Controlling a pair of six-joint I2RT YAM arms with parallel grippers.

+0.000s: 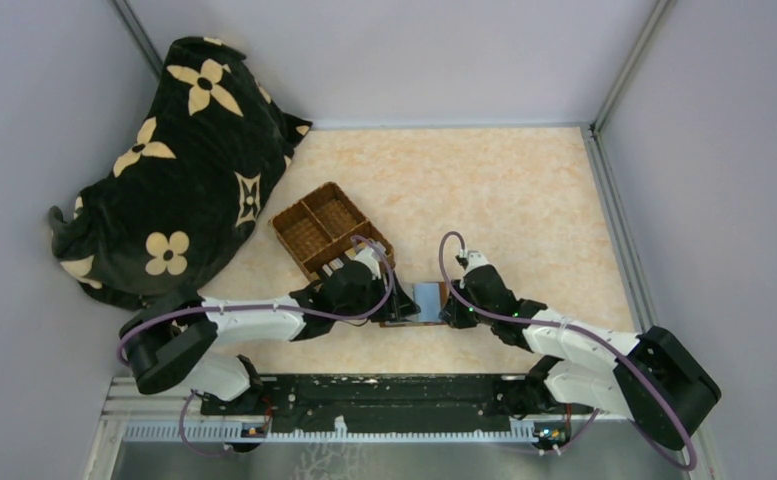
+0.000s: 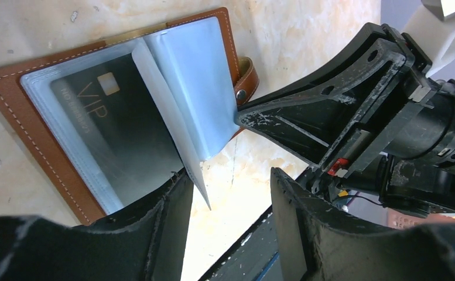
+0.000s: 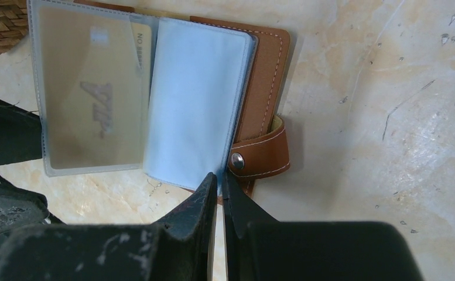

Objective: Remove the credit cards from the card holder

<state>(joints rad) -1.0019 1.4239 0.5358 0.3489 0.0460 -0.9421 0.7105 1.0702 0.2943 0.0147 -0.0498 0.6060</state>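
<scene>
at the far left of the counter (image 1: 524, 200): one black cloth bundle (image 1: 179, 160) with cream flower shapes, heaped into the wall corner.
basket: one woven brown basket (image 1: 329, 232) with three compartments, just right of the bundle and touching its edge.
left tool: one left tool (image 2: 229, 175), low over the counter at the left side of the card holder. its jaws stand partly open, well apart, and grip nothing. one finger (image 2: 175, 216) overlaps the holder's near corner. the tip of a raised sleeve hangs in the gap close beside that finger; i cannot tell whether they touch.
card holder: one reddish-brown card holder (image 3: 269, 76) with pale stitching. it lies open and flat on the counter between the two tools, just beside the basket's near corner.
sleeves: clear grey-blue sleeves (image 3: 195, 99) fill the holder. one page is lifted off the left half and another lies over the right half; the full count is hidden.
credit cards: two credit cards counted, both inside sleeves. a dark grey card (image 2: 119, 134) marked vip lies flat on the left half, and a gold-tan card (image 3: 90, 99) marked vip sits in the lifted page. any others cannot be made out.
snap strap: one brown snap strap (image 3: 263, 158) sticks out from the holder's right edge.
right tool: one right tool (image 3: 219, 178), its jaws closed to a thin slit. the tips pinch the holder's near edge, just beside the snap strap.
</scene>
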